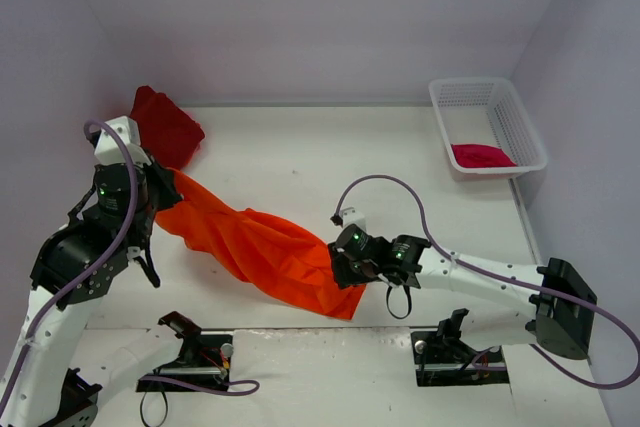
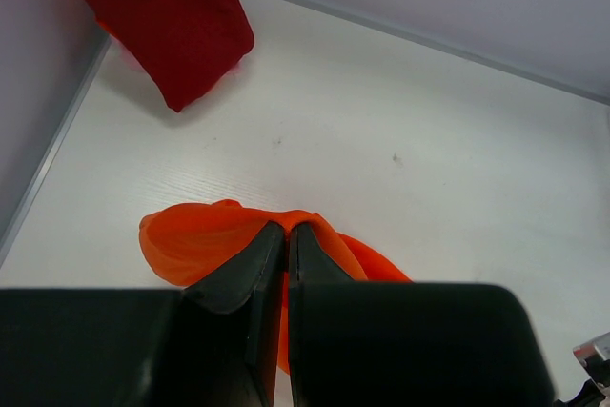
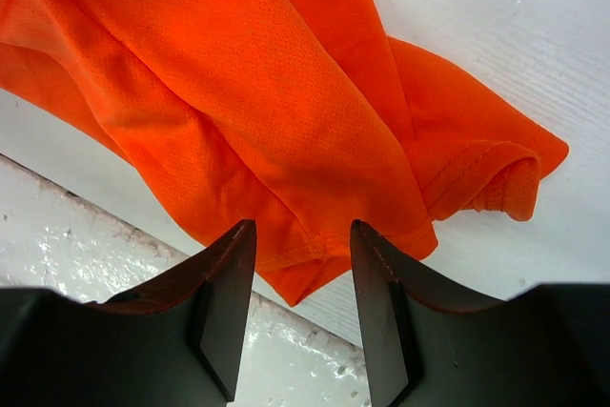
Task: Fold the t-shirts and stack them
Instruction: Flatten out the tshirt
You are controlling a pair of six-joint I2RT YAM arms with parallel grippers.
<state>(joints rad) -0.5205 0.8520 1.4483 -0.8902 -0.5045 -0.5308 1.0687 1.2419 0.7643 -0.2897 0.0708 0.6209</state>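
The bright orange t-shirt (image 1: 262,247) stretches in a bunched band across the table from left to lower middle. My left gripper (image 1: 166,185) is shut on its left end, and the left wrist view shows the cloth (image 2: 191,235) pinched between the fingers of that gripper (image 2: 287,231). My right gripper (image 1: 340,267) is open at the shirt's other end. The hem corner (image 3: 315,264) lies below its spread fingers (image 3: 303,226), which do not press it. A dark red t-shirt (image 1: 165,127) (image 2: 172,21) lies folded at the back left corner. The crimson-pink t-shirt (image 1: 482,155) sits in the basket.
A white mesh basket (image 1: 520,127) stands at the back right by the wall. The left wall runs close beside my left arm. A step in the table surface (image 3: 114,235) passes just under the orange hem, near the arm bases.
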